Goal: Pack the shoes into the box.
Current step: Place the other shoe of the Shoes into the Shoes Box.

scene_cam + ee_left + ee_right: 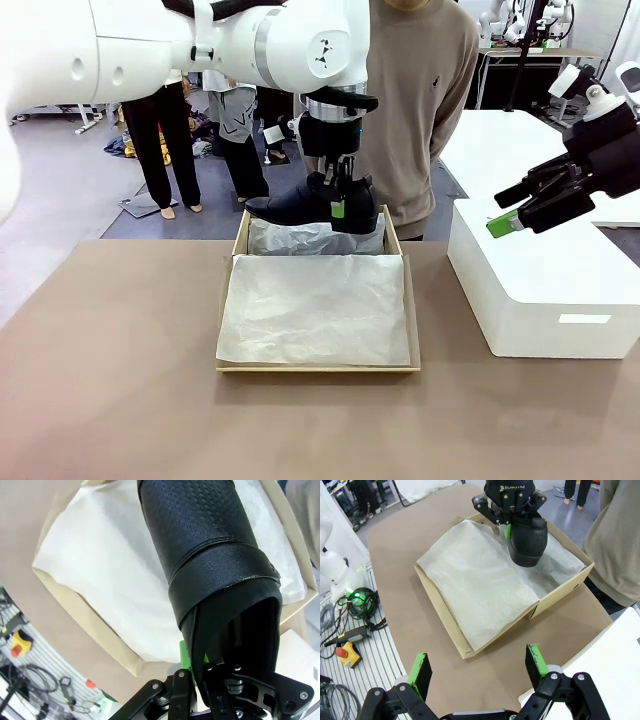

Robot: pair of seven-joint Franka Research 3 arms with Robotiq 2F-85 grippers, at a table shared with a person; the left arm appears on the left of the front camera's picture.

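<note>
I see 1 shoe (300, 207), pinched at the heel end by L gripper (338, 203), hanging over far end of the 1 box (318, 368), w/ tissue paper (315, 310) inside. 1 person (420, 100) behind. R gripper (512, 218) spread wide, holding nothing, by 1 white plastic box (540, 300).

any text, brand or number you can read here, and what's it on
"ROBOTIQ": on the black body of the left pincer, which holds the shoe, in the right wrist view.
Pale label on the white box: too small to read.
Small mark on the person's sweater: too small to read.
</note>
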